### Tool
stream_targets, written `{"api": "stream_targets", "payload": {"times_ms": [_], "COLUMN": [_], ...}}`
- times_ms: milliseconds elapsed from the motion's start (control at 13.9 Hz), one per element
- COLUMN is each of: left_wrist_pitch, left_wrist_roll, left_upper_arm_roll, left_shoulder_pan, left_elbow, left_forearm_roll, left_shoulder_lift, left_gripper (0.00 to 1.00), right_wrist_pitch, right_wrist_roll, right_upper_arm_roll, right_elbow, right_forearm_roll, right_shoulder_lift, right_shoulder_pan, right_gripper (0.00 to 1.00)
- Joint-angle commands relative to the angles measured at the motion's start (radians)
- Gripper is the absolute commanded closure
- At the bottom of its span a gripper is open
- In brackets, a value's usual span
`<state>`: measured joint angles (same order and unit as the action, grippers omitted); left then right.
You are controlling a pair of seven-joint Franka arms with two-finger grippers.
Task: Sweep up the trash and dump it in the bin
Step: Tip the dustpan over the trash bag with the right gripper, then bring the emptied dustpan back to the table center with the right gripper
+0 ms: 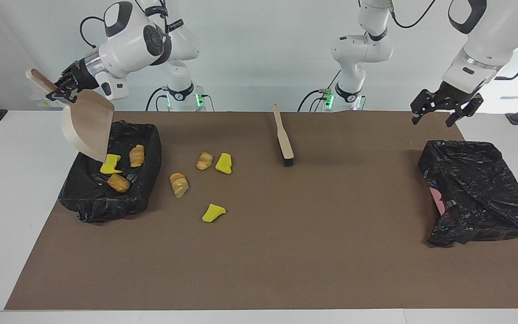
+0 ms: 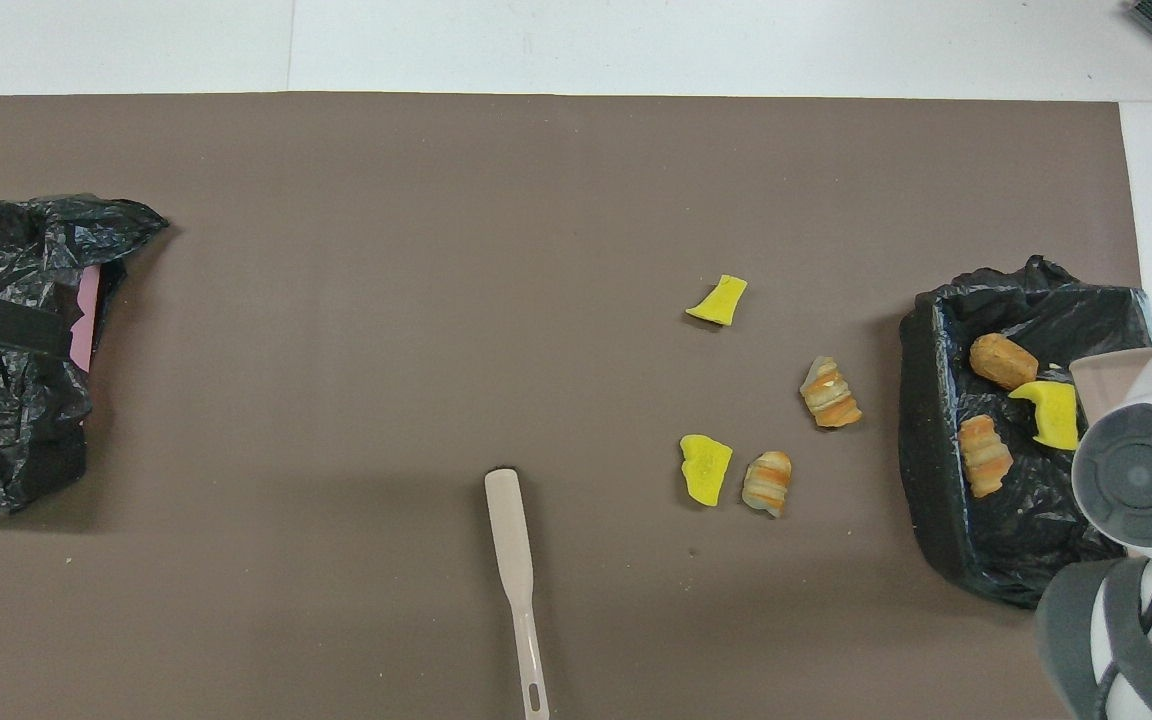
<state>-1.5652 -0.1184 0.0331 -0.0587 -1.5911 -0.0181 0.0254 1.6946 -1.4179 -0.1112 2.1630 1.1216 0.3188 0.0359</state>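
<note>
Tilting steeply over the bin (image 1: 106, 193) at the right arm's end of the desk (image 1: 259, 270), the beige dustpan (image 1: 87, 130) hangs from the right tool (image 1: 63, 87), which is clamped on its handle, with the pan's open lip pointing down into the black liner. Three pieces of the trash lie in that bin: a yellow chunk (image 1: 110, 164) just below the lip and two pastry lumps (image 1: 136, 155) beside it. My reading is that the pan has emptied.

Nearest the robots, the brush (image 1: 283, 139) lies on the brown mat, handle toward the robots and bristles away, roughly midway between the two arms. Farther out sit a pastry lump (image 1: 204, 160) close beside a yellow chunk (image 1: 224, 163), then a striped pastry (image 1: 179, 184) close to the bin's wall, and farthest a lone yellow wedge (image 1: 213, 212). These four lie on the mat between bin and brush, so the dustpan need only come down beside the bin with its lip facing the left arm's end, and the right arm is much the nearer.

The left tool (image 1: 441, 110) waits with fingers spread and empty above the second black bag (image 1: 475, 193) at its own end. Open mat surrounds the loose pieces on every side but the bin's; the striped pastry leaves the least room for setting the pan.
</note>
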Motion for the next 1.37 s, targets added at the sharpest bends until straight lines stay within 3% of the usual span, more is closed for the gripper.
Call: {"api": "stream_targets", "payload": {"times_ms": [0, 288, 575, 791, 935, 1294], "left_wrist_pitch": [0.017, 0.019, 0.019, 0.019, 0.019, 0.020], "left_wrist_roll": [-0.012, -0.010, -0.009, -0.009, -0.010, -0.010], "left_upper_arm_roll": [-0.004, -0.004, -0.004, -0.004, -0.002, -0.002], "left_shoulder_pan": [0.000, -0.001, 0.000, -0.001, -0.003, -0.003], "left_elbow": [-0.006, -0.006, -0.009, -0.010, -0.012, -0.012], "left_forearm_roll": [0.017, 0.017, 0.017, 0.017, 0.017, 0.017], "left_shoulder_lift": [0.013, 0.013, 0.013, 0.018, 0.018, 0.018], "left_gripper": [0.00, 0.00, 0.00, 0.00, 0.00, 0.00], "right_wrist_pitch": [0.002, 0.002, 0.016, -0.050, -0.140, -0.147], "right_wrist_roll": [-0.032, -0.029, 0.071, 0.326, 0.570, 1.065], "right_upper_arm_roll": [-0.008, -0.016, -0.028, -0.047, -0.048, -0.045], "right_elbow": [-0.090, -0.300, -0.402, -0.593, -0.743, -0.888], "right_forearm_roll": [-0.057, -0.195, -0.333, -0.381, -0.507, -0.722], "right_shoulder_lift": [-0.056, -0.211, -0.297, -0.476, -0.594, -0.740], "right_shoulder_pan": [0.005, 0.004, -0.004, -0.106, -0.152, -0.257], "right_gripper": [1.00, 1.00, 1.00, 1.00, 1.00, 1.00]}}
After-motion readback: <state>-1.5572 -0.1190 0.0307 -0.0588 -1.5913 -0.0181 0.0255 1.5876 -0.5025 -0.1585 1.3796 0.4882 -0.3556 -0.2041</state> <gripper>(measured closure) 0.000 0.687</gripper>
